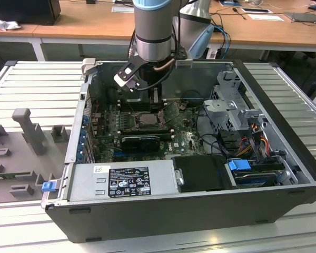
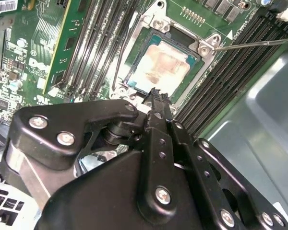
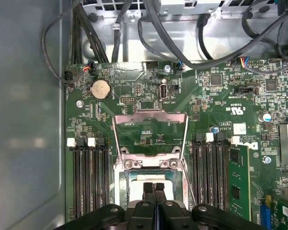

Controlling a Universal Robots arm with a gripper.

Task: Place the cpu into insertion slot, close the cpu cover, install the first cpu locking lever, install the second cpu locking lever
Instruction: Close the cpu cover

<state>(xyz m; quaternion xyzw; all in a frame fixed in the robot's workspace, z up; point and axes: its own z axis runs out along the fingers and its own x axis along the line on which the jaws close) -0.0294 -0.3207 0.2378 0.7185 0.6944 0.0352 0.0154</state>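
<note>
The cpu [image 2: 163, 67], a flat square chip with a silvery face, lies seated in the insertion slot [image 2: 134, 81] on the green motherboard. The cpu cover [image 3: 150, 113], a thin metal frame with a large window, stands swung up and open behind the slot [image 3: 122, 184]. My gripper [image 3: 153, 188] hovers just above the near edge of the chip, its two black fingers pressed together with nothing between them. It also hangs over the socket [image 1: 147, 120] in the exterior view. A thin metal locking lever [image 2: 259, 44] sticks out free beside the slot.
Black memory slots [image 3: 89, 177] run along both sides of the socket. A green card [image 3: 239, 182] stands upright nearby. Cables [image 3: 182, 43] cross the case wall behind the board. The drive cage [image 1: 237, 113] and the power supply [image 1: 126, 182] fill the rest of the case.
</note>
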